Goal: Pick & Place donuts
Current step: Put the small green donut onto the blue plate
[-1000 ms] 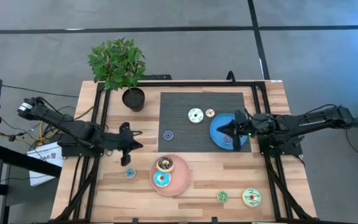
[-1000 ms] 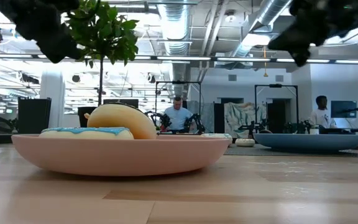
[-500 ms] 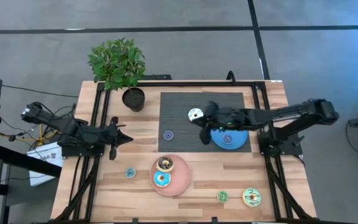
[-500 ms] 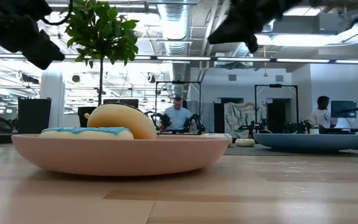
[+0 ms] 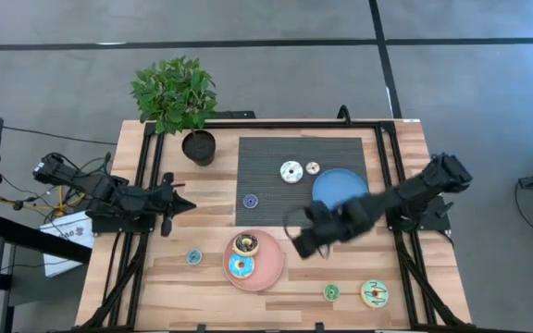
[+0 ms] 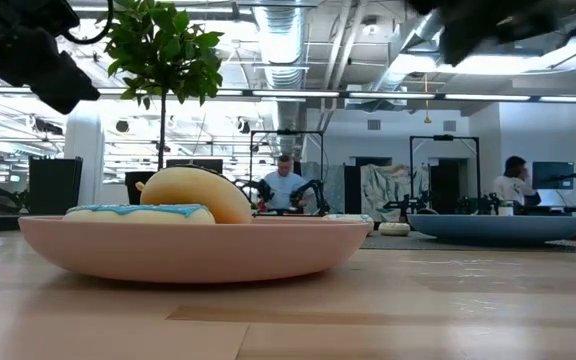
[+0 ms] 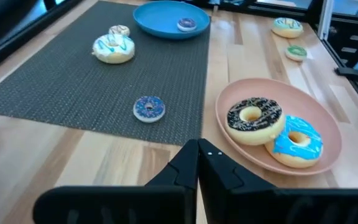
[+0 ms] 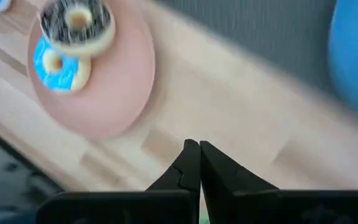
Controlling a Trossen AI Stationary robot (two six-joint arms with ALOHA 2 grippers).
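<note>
The right gripper [image 5: 296,242] was seen above the bare wood just beside the flat pink plate [image 5: 271,268], its two dark fingers [image 8: 191,163] pressed together with nothing between them. The left gripper [image 5: 169,202], likewise closed and empty, was parked near the table's left edge.

Two larger rings were found on the pink plate: a dark-brown-frosted donut [image 5: 246,244] and a blue-frosted donut [image 5: 241,267]. A white-frosted donut [image 5: 291,171] and a tiny cream ring [image 5: 312,167] lay on the dark woven mat [image 5: 266,157], beside the round blue plate [image 5: 331,185], where a tiny purple ring [image 7: 186,24] rested. A tiny blue ring [image 5: 251,200] sat at the mat's edge, another [image 5: 193,256] on the wood, and a small green ring [image 5: 331,292] and a green-yellow donut [image 5: 374,293] near the front edge.

A reach toward those front rings was judged likely. The fingers would need to be spread before descent, centred across one ring and lowered square to the table, so that the ring is pinched, not pushed away.
</note>
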